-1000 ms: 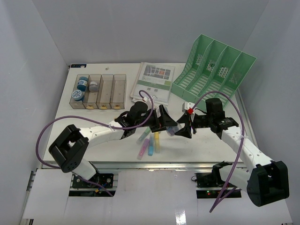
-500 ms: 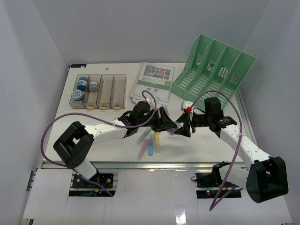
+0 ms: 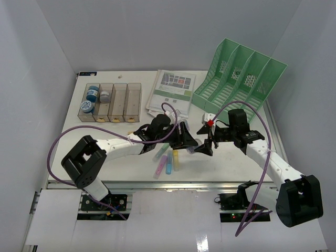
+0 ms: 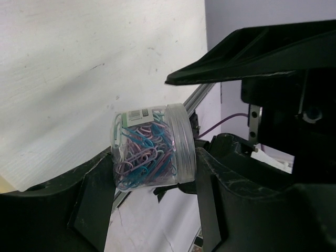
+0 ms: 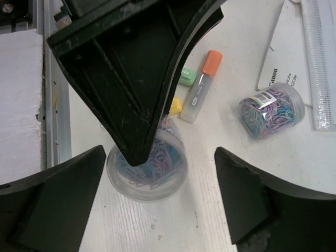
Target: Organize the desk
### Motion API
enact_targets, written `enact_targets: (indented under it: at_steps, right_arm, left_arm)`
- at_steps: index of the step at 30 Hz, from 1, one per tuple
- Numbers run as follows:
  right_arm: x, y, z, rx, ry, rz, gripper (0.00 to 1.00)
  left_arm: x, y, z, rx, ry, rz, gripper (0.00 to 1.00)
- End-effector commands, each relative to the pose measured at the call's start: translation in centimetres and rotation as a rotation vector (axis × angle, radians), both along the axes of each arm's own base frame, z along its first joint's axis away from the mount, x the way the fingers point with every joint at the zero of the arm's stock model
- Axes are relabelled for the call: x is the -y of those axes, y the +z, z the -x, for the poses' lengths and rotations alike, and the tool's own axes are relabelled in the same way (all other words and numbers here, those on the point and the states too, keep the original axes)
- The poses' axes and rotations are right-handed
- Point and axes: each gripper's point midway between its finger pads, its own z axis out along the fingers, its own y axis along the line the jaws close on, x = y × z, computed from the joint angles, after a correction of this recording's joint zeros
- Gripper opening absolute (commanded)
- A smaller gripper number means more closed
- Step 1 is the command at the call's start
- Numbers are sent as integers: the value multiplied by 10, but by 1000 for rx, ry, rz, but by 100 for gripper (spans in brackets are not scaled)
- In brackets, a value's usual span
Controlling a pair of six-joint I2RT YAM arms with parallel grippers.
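**Left gripper clamped on a jar of paper clips; right gripper wide open beside it**

Your left gripper [image 4: 153,157] has a finger pressed to each side of a clear jar of paper clips [image 4: 147,149], over the middle of the desk [image 3: 226,160]. The jar hangs well above the white top. Your right gripper [image 3: 206,143] meets it from the right with its fingers [image 5: 58,199] spread wide and gripping nothing; the jar shows in the gap between them. A second jar [image 5: 271,110] and an orange-capped marker [image 5: 202,86] lie on the desk just beyond. The green file rack [image 3: 239,73] stands at the far right corner and the smoky compartment tray [image 3: 113,102] at the far left.
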Motion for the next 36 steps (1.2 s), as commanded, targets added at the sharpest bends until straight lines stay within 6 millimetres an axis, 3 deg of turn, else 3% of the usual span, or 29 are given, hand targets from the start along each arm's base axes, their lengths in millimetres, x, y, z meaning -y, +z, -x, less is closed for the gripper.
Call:
enact_targets:
  at_steps: [1,4,10,15,16,18,20,21,24,30,36]
  right_arm:
    - [0,20,-9,94,-2,-16,96]
    - [9,30,-8,123,-9,-19,98]
    - [21,45,-3,196,-33,-33,98]
    - [22,45,1,166,-20,-50,98]
    - [21,44,3,145,-15,-48,98]
    - [20,40,2,116,-10,-44,98]
    - [21,38,0,106,-16,-35,98]
    - [22,38,-1,104,-20,-30,98]
    - [22,36,-2,100,-25,-24,98]
    - [22,34,-1,88,-23,-22,98]
    - [23,30,-1,88,-27,-13,98]
  left_arm:
    - [-10,2,0,76,-18,-119,1]
    - [-35,-4,-10,117,43,-243,0]
    - [-105,-3,-39,153,155,-397,0]
    - [-184,27,-88,238,312,-537,0]
    - [-209,31,-104,241,372,-573,0]
    - [-237,37,-117,247,422,-639,0]
    - [-272,55,-141,295,515,-714,0]
    - [-295,59,-153,311,559,-764,0]
    - [-341,62,-181,307,665,-833,0]
    - [-391,39,-234,259,734,-939,0]
    - [-430,43,-266,341,781,-1083,0]
